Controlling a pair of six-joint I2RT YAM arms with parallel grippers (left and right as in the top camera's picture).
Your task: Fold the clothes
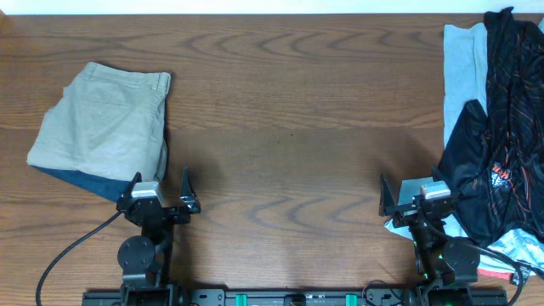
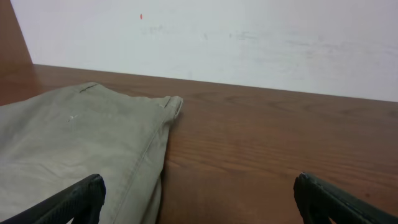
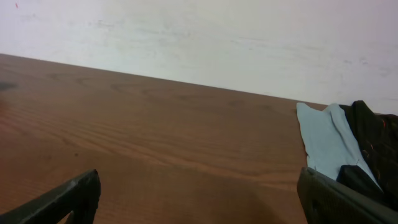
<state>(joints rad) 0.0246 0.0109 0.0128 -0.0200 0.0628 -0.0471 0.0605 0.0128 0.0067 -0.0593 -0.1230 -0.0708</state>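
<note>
Black jersey [image 1: 510, 110] heaped at bench [image 1: 289, 110] right edge, unfolded. Both empty: right fingers [image 1: 387, 197] spread, left fingers [image 1: 186, 184] spread. Likely best: right pinches nearest edge, drags centre, flattens.

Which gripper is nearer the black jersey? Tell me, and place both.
Right. The right gripper is open just beside the near-left edge of the black jersey; the left gripper is far across the table, open beside the khaki shorts.
</note>
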